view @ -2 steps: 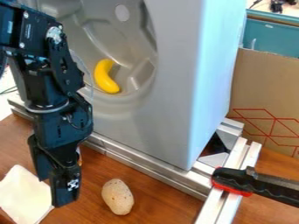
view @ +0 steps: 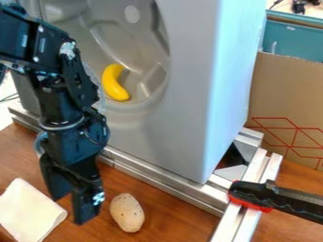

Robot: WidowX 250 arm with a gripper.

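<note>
Potato (view: 127,212), speckled and tan, lying right here on the wooden table (view: 170,220), just beside my claw (view: 69,210)! I'm hanging with fingers spread, pale cloth (view: 28,212) on my other side, and a curved yellow thing (view: 114,85) sits in the grey basin (view: 183,104) behind!

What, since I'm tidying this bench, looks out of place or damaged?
The yellow banana looks out of place: it rests in the hollow of the grey housing, an odd spot for fruit. I see no spill or damage.
</note>
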